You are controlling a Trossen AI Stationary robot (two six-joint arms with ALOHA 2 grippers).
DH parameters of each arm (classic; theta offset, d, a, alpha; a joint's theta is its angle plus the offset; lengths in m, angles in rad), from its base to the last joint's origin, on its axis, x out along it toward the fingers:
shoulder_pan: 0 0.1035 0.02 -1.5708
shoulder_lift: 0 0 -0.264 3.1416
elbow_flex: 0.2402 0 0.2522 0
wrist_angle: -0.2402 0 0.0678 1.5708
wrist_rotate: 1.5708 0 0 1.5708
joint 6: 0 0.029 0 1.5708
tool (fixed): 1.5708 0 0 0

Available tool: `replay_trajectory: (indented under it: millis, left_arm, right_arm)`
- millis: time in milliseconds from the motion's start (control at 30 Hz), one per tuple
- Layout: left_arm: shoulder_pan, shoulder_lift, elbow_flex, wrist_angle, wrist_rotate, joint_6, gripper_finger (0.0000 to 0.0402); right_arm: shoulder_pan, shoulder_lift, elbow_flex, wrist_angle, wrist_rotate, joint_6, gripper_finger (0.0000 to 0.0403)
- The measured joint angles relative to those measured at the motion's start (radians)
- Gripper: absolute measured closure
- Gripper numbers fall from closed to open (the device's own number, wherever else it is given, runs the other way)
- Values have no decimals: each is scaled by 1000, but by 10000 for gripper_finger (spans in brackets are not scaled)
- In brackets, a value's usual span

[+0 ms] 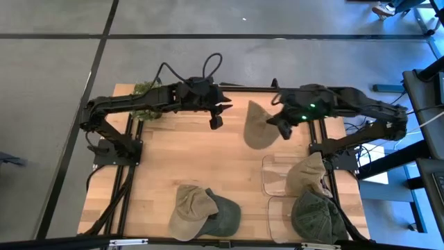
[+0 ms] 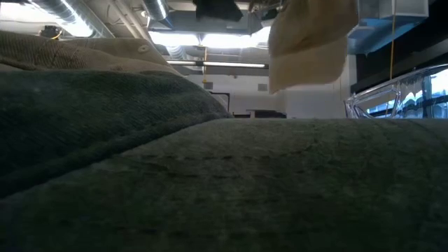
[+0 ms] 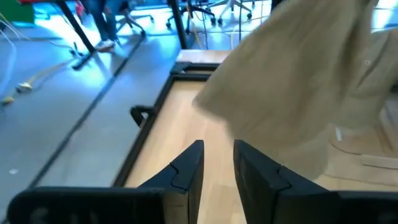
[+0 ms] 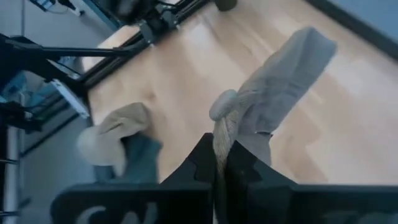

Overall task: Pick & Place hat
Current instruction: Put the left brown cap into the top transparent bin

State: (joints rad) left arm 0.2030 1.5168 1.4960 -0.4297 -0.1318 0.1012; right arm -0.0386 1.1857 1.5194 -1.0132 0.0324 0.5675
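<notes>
The pale wooden bench (image 1: 173, 167) fills the middle of the high view, a smooth plank top edged by a black metal frame (image 1: 128, 173). 2 dark jointed arms reach in over its upper edge, the left arm (image 1: 132, 103) from the upper left of the frame and the right arm (image 1: 354, 104) from the upper right.

5 hats show, all soft fabric caps. At the bottom centre a khaki cap (image 1: 189, 210) overlaps a dark green cap (image 1: 223, 215). At the lower right, 2 clear plastic trays (image 1: 272, 182) hold a tan cap (image 1: 305, 173) and, below it, a dark green ribbed cap (image 1: 316, 217). A leafy green plant stands under the left arm at the upper left.

The task's hat, a beige cap (image 1: 258, 125), hangs limp above the bench at upper centre, its brim rounded and its cloth folded. The right end effector (image 4: 221, 165) is clamped on its edge, fingers pressed together on the fabric.

The left end effector (image 3: 217, 165) hovers just left of the hanging cap, its 2 flat dark fingers (image 3: 186, 171) slightly apart and holding nothing.
</notes>
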Motion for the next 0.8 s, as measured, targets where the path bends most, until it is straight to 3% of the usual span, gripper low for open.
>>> replay_trajectory:
  millis: [267,467,567,800]
  left_arm:
    - [79,-6,-162,238,112,-37,318]
    - [109,-6,-181,277,221,-37,318]
    - [110,-6,-181,277,245,-37,318]
    - [106,-6,-181,277,288,-37,322]
  right_arm:
    - [216,40,231,-229,107,341,393]
    - [426,118,381,-452,208,672,393]
    - [525,148,389,-564,244,860,393]
    - [657,184,339,-555,346,1069,393]
